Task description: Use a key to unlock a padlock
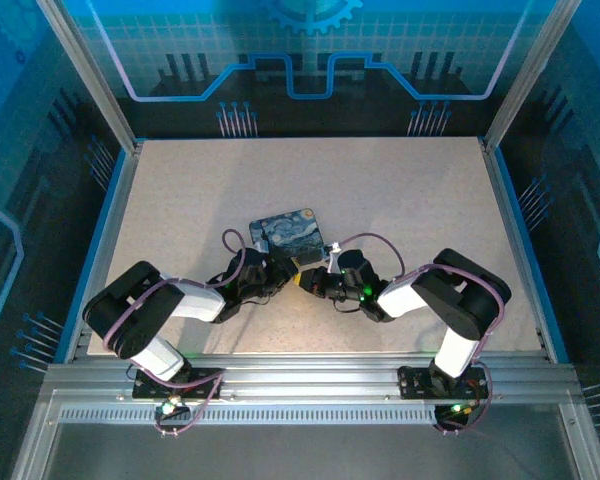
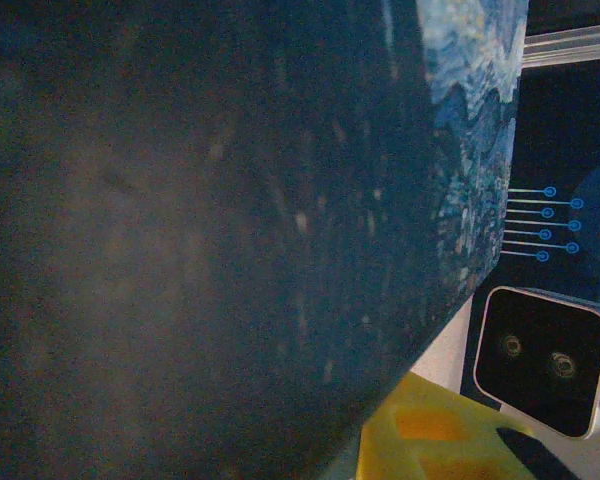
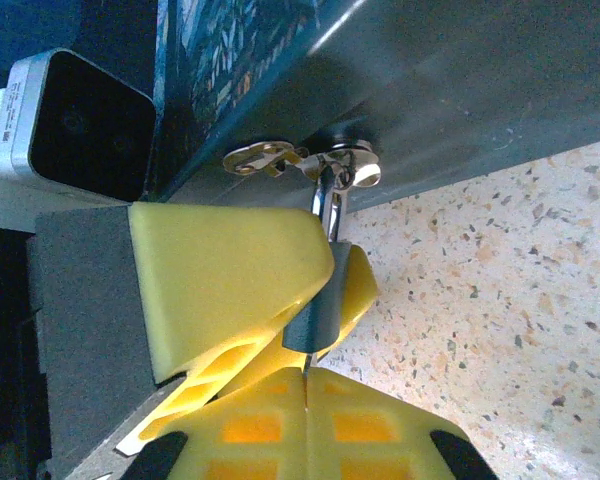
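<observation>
Right gripper, pinched shut seemingly on the key, could slip or bend it when turning if the padlock, clamped in the left gripper, swivels.

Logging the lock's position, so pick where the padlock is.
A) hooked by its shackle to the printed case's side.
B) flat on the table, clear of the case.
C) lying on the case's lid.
A: in the right wrist view the padlock hangs by its shackle from a fitting on the printed case.

Small padlock half hidden between left gripper pads, key a barely visible sliver, case blurred, cropped
</observation>
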